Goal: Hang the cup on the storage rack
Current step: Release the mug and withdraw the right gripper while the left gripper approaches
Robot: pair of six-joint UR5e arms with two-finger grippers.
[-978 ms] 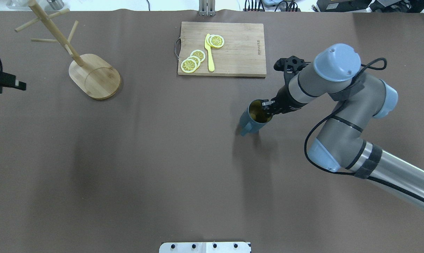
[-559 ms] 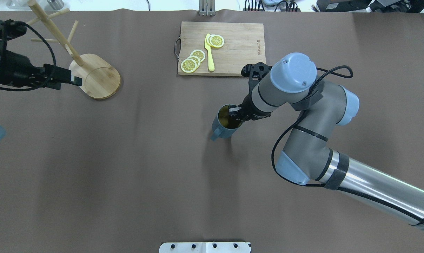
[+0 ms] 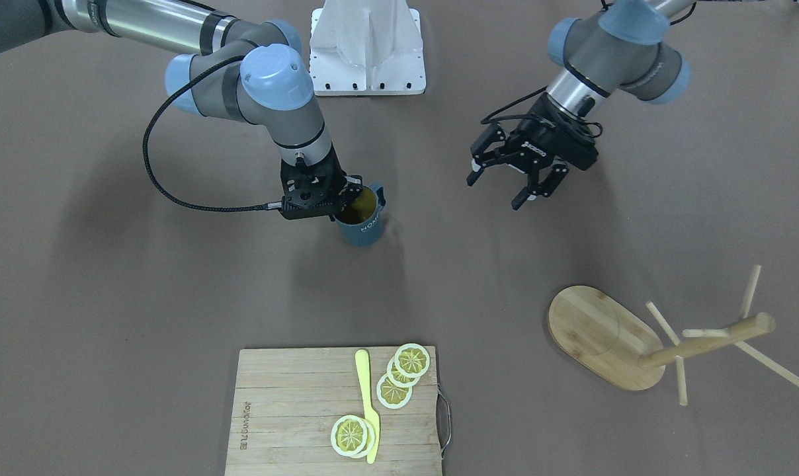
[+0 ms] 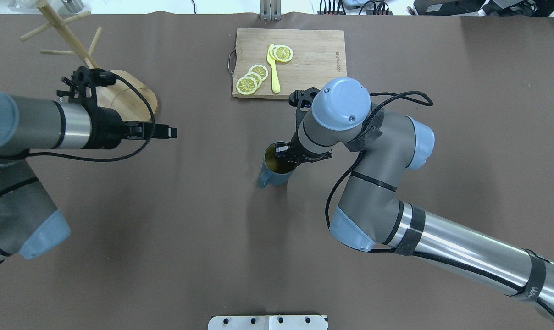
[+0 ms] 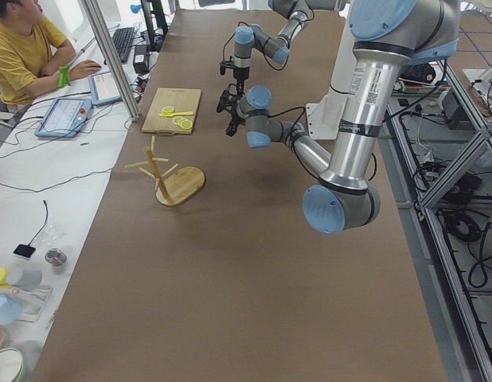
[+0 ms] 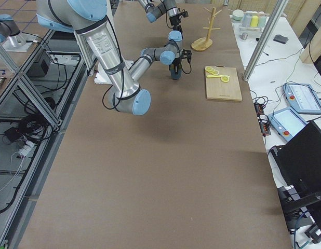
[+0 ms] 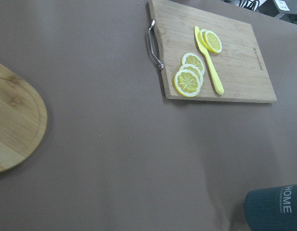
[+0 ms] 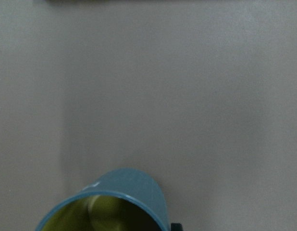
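Note:
The cup (image 4: 273, 170) is dark blue-grey with a yellow inside and white "HOME" lettering (image 3: 371, 227). It stands upright near the table's middle. My right gripper (image 4: 284, 156) is shut on its rim, one finger inside; it also shows in the front view (image 3: 343, 198). The cup's handle (image 4: 262, 181) points toward my base. The storage rack (image 4: 137, 98), a bamboo mug tree, stands at the far left, with its post and pegs (image 3: 704, 344) free. My left gripper (image 3: 505, 188) is open and empty, between rack and cup (image 7: 278, 209).
A bamboo cutting board (image 4: 304, 68) with a metal handle, lemon slices (image 4: 252, 79) and a yellow knife (image 4: 274, 68) lies at the far middle edge. My left arm (image 4: 52, 126) crosses in front of the rack's base (image 7: 14, 120). An operator (image 5: 23, 48) sits beyond the table.
My right arm has carried the cup leftward toward the table's middle. My left arm has come in from the left edge and reached rightward past the rack's base.

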